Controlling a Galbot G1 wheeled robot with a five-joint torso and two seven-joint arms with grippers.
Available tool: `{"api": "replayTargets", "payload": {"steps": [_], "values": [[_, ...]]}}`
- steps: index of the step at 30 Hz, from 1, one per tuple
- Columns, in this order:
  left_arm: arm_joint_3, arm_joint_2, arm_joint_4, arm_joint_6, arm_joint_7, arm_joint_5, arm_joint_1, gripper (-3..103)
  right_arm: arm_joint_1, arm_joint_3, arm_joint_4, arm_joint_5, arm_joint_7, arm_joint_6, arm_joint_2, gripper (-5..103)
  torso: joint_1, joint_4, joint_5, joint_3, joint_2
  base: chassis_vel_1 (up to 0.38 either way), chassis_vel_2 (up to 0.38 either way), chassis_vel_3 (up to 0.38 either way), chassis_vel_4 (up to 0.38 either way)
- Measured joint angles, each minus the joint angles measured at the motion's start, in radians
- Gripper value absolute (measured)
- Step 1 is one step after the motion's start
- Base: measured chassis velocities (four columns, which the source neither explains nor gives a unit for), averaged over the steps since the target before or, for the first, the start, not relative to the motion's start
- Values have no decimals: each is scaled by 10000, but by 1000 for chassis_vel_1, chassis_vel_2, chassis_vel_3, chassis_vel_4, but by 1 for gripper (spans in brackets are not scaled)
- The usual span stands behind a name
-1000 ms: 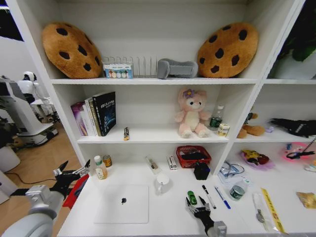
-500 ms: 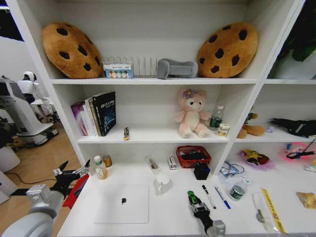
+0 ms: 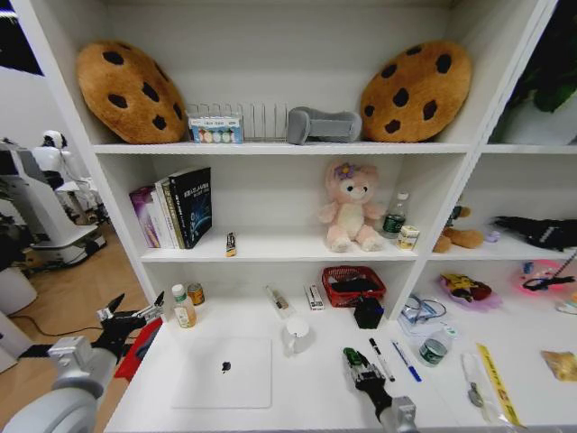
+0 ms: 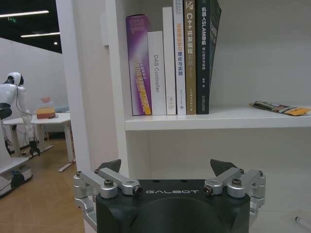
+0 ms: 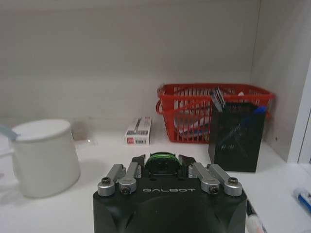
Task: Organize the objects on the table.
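The little green toy car [image 3: 352,360] is held between the fingers of the right gripper [image 3: 358,365], low over the white tabletop [image 3: 306,397], just to the right of the silver laptop [image 3: 224,373]. In the right wrist view the car [image 5: 162,164] peeks out as a green lump with black fingers squeezed on both sides, and most of it is hidden behind the gripper [image 5: 162,164] body. To the left of the car stands the white mug [image 5: 43,156], and to the other side the black pen cup [image 5: 236,136] stands in front of a red basket [image 5: 194,114]; you cannot make out what is inside the basket. A small red and white box [image 5: 138,130] lies flat near the back wall. In the head view two pens [image 3: 393,358] lie side by side just right of the gripper, and a clear plastic bottle sits a bit farther right. The right arm is cut off at the bottom edge of the picture. The left gripper [image 3: 135,316] hangs off the left end of the tabletop, beside the white shelf side, with its fingers spread wide and nothing between them. In the left wrist view this gripper [image 4: 167,167] points at a row of books [image 4: 172,58] standing upright on a shelf [image 4: 218,119], and only its finger tips poke above its black body.
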Motion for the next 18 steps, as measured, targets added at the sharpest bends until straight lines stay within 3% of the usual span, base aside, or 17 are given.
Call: {"api": "replayTargets", "payload": {"steps": [18], "values": [[56,-168,12,-6,10,146,73,100,152,212,1039,593,5,-354,-383,37,0,1,0,0,0,0,0,0,0]]}}
